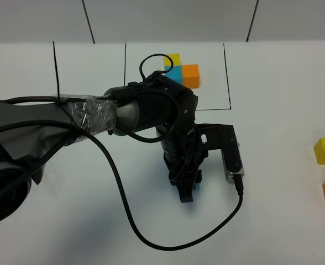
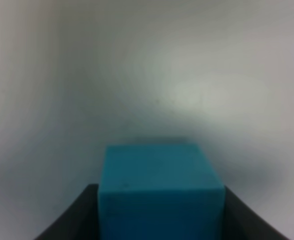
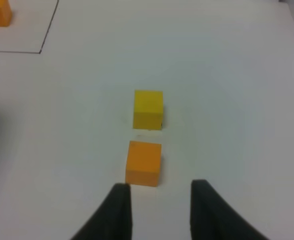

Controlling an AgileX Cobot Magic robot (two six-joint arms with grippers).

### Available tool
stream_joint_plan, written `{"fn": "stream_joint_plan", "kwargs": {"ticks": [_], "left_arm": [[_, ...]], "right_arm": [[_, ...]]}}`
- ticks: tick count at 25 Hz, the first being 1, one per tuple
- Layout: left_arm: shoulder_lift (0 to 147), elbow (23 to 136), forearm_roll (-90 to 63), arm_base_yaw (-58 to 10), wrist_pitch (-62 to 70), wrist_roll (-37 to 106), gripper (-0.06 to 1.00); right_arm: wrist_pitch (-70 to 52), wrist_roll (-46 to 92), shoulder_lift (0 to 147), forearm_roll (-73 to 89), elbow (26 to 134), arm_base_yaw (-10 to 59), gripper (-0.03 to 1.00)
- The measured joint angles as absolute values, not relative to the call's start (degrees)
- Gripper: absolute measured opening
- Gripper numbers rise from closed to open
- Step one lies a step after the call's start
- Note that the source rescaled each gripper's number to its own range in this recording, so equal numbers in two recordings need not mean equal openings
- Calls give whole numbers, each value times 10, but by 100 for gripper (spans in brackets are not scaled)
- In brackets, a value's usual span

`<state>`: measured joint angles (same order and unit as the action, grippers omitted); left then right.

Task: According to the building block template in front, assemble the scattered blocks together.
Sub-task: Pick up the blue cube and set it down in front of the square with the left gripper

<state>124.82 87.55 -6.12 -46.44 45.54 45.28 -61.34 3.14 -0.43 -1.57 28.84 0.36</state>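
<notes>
Cyan block (image 2: 159,192) sits squarely between the left fingers (image 2: 77,220). One dark finger presses against each side of it, so they are closed on it. Whether it touches the surface (image 1: 273,165) cannot be told. From above, that grip is near the middle of the surface, on the near side of the template (image 1: 176,73), whose yellow, cyan and orange cubes lie inside a thin black outline at the far side. The orange block (image 3: 143,163) and the yellow block (image 3: 148,110) rest well off to the right, near each other but not touching. The right fingers (image 3: 119,212) stand a little apart with nothing between them, and the orange block lies just beyond their tips.
</notes>
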Motion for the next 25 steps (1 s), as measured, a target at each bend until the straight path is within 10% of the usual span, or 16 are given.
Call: {"fn": "stream_joint_plan", "kwargs": {"ticks": [25], "left_arm": [[1280,901,-54,-464,485,425,8]], "right_arm": [[-613,30,-4,-16,288,4,0]]}}
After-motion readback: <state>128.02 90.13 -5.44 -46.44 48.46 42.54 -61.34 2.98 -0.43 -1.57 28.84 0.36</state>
